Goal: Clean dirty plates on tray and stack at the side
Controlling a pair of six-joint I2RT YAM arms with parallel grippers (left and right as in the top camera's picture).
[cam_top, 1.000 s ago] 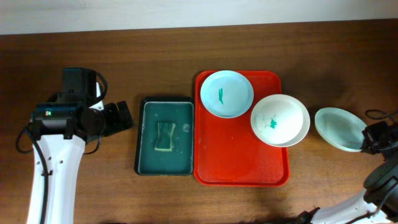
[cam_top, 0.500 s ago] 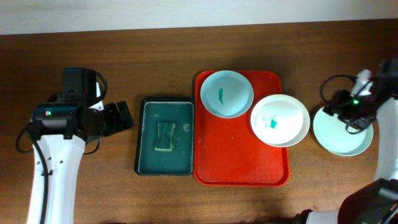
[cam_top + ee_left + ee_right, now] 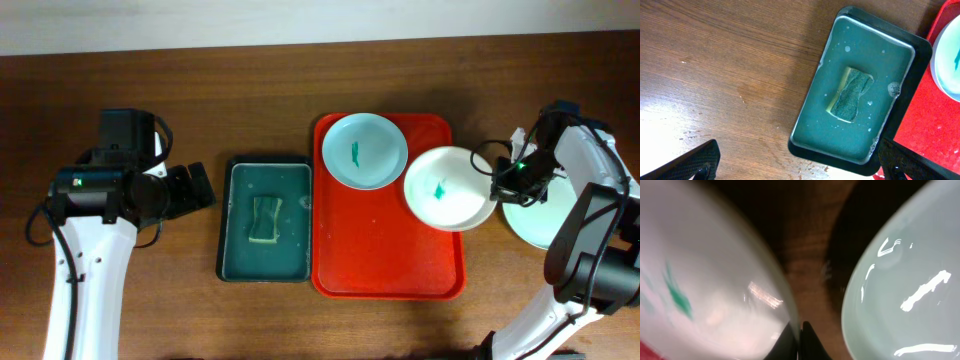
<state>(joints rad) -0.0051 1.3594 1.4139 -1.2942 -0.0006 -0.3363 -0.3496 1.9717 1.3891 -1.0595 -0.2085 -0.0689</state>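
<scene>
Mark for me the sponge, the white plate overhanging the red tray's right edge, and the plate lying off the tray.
sponge [image 3: 265,219]: overhead view, its middle.
white plate [image 3: 450,192]: overhead view, its middle.
plate off the tray [image 3: 530,222]: overhead view, its uncovered left part.

Small tray: a dark green rectangular tray [image 3: 222,222] with rounded corners and a raised rim lies flat, left of centre on the surface.
Sponge: a sponge [image 3: 851,95] with its green scouring face up and yellow showing along one edge rests near the middle of the dark green tray, pinched and crumpled at its waist.
Foam: white bubbles [image 3: 894,89] dot the tray floor beside the sponge and along the walls.
Surface: brown wood-grain surface [image 3: 200,100], with glare at one corner in the left wrist view.
Backdrop: a pale strip [image 3: 300,20] runs along the far edge.
</scene>
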